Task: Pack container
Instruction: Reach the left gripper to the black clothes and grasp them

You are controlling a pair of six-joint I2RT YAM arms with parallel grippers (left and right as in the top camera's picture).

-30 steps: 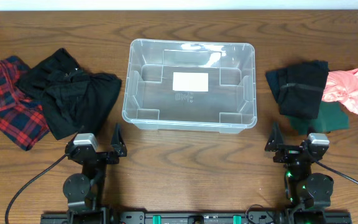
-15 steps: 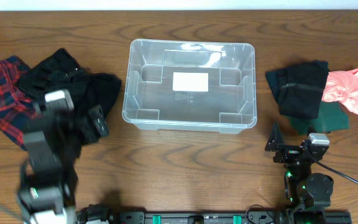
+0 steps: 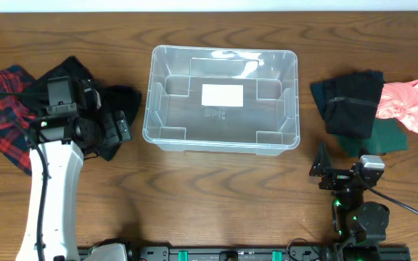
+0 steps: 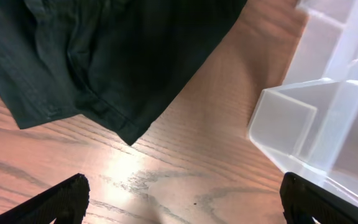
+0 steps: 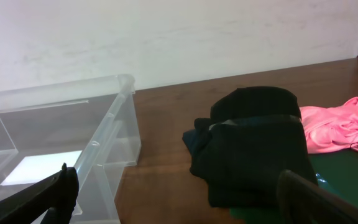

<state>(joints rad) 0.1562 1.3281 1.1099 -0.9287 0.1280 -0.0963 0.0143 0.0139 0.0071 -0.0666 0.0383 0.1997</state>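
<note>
The clear container with a white label on its base stands empty at the table's middle back. Its corner shows in the left wrist view and its side in the right wrist view. My left gripper is open and empty, raised over the right edge of a black garment, left of the container. In its wrist view the jaws spread wide above bare wood beside the garment's hem. My right gripper rests open and empty near the front edge, its jaws facing a clothes pile.
A red plaid garment lies at the far left under the black one. At the right lie a black garment, a pink one and a green one. The black one also shows in the right wrist view.
My left arm has moved from its rest at the front edge and swung back and left over the black garment. The right arm has not moved.
</note>
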